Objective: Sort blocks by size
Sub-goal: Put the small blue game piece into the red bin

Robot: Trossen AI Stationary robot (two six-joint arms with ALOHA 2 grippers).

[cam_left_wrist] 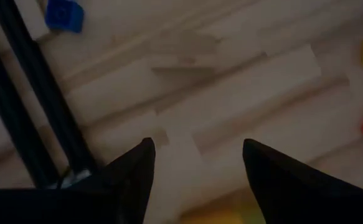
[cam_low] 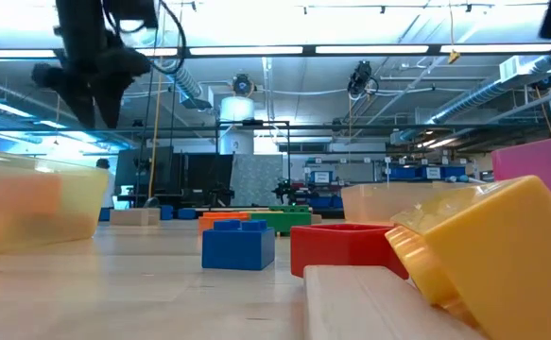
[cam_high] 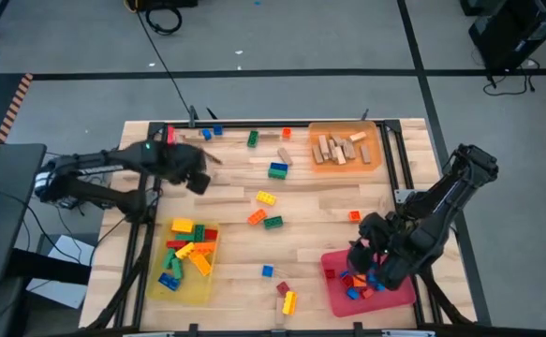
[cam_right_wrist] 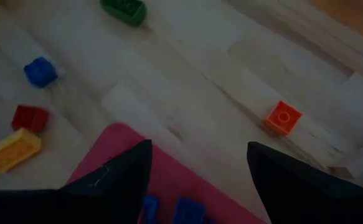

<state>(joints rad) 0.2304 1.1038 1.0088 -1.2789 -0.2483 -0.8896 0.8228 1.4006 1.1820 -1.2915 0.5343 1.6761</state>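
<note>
Loose blocks lie on the wooden table: a blue and green pair point(cam_high: 278, 169), a yellow one point(cam_high: 266, 197), orange point(cam_high: 256, 217) and green point(cam_high: 273, 222) ones mid-table, and a small orange one point(cam_high: 355, 215). My left gripper point(cam_high: 198, 178) hangs open above bare wood at the far left, with nothing between its fingers point(cam_left_wrist: 197, 165). My right gripper point(cam_high: 366, 255) stands open over the far edge of the pink tray point(cam_right_wrist: 116, 155), also with nothing between its fingers point(cam_right_wrist: 198, 165). The small orange block point(cam_right_wrist: 282, 117) lies on the table beyond it.
A yellow tray point(cam_high: 160, 285) at the near left holds several large blocks. The pink tray point(cam_high: 333, 295) at the near right holds small ones. An orange tray point(cam_high: 376, 140) at the far right holds tan wooden pieces. More blocks lie along the far edge point(cam_high: 253, 139) and near edge point(cam_high: 289, 301).
</note>
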